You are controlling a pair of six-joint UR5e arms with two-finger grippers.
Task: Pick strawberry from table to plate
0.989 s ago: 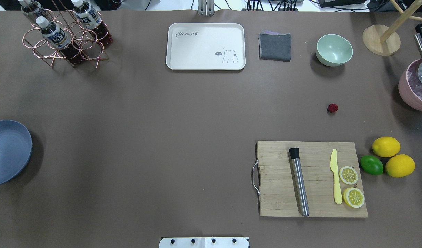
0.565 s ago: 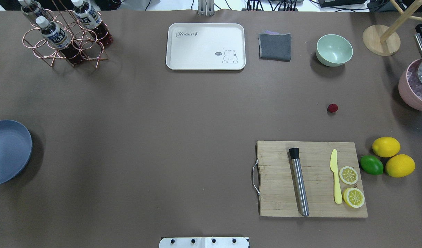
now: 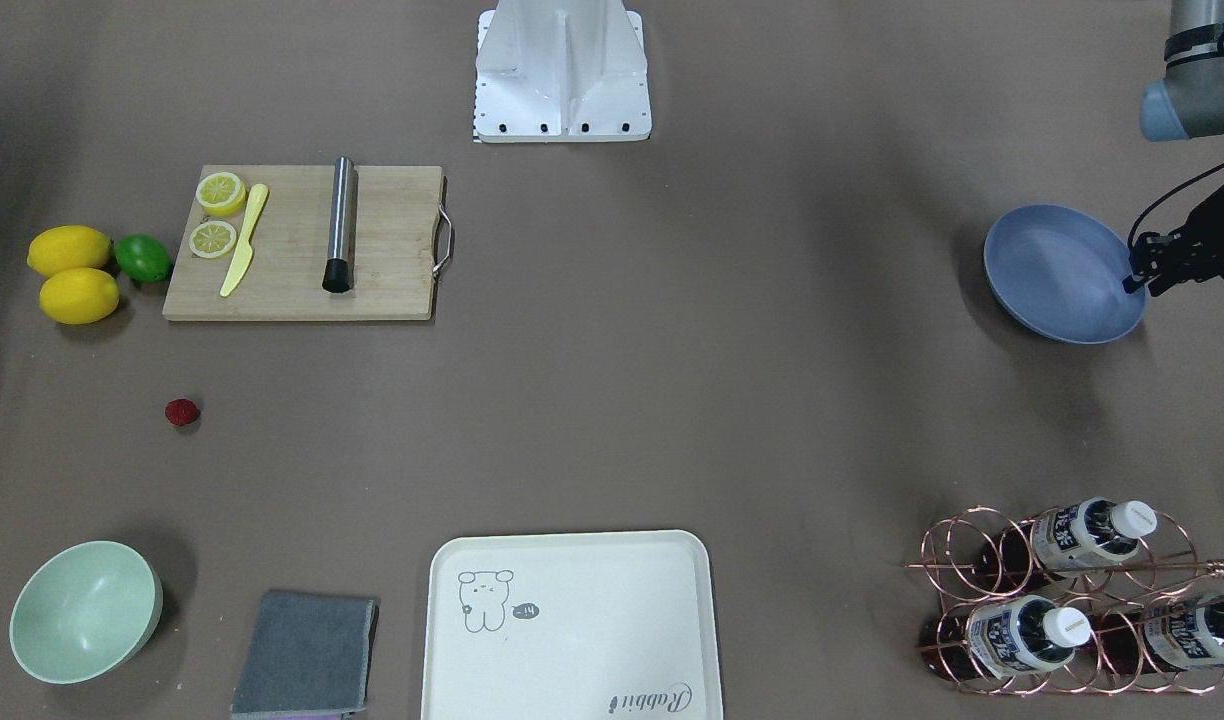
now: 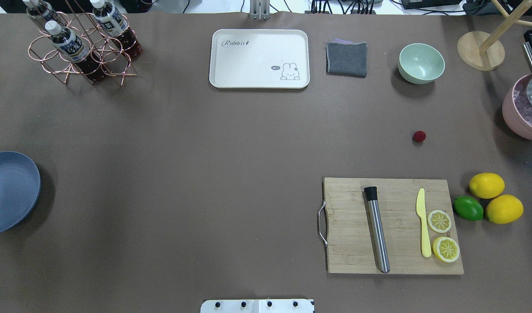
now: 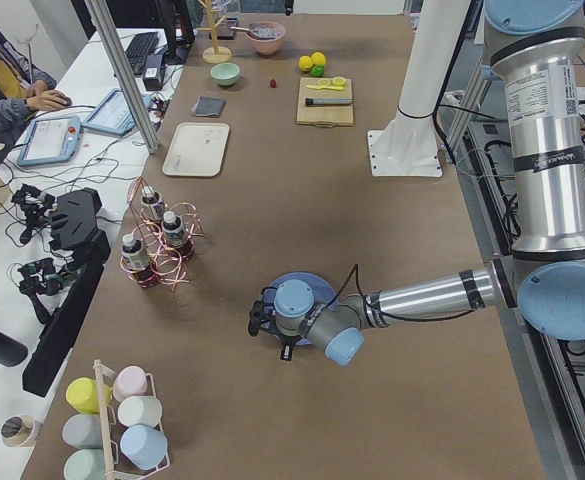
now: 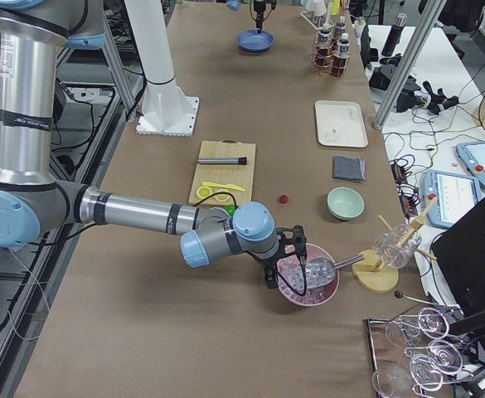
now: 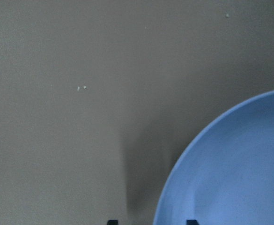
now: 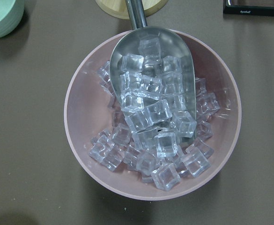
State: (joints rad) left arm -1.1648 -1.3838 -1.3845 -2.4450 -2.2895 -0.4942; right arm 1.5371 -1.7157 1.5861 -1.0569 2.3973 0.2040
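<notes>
The strawberry (image 4: pixel 419 136) (image 3: pixel 181 412), small and dark red, lies alone on the brown table (image 4: pixel 231 165), right of centre in the overhead view. At the table's far left edge sits the blue plate (image 4: pixel 9 191) (image 3: pixel 1062 275), holding nothing. My left gripper (image 3: pixel 1144 283) hangs over the plate's outer rim; in the left wrist view its gripper (image 7: pixel 151 222) shows two tips apart with the plate's rim between them. My right gripper (image 6: pixel 288 257) hovers above a pink bowl of ice, far from the strawberry, and it is open.
A wooden cutting board (image 4: pixel 348 243) holds a metal muddler, a yellow knife and lemon slices. Two lemons (image 4: pixel 487 185) and a lime (image 4: pixel 468 208) lie to its right. At the back stand a green bowl (image 4: pixel 421 63), grey cloth (image 4: pixel 347 58), cream tray (image 4: pixel 257 78) and bottle rack (image 4: pixel 81 48).
</notes>
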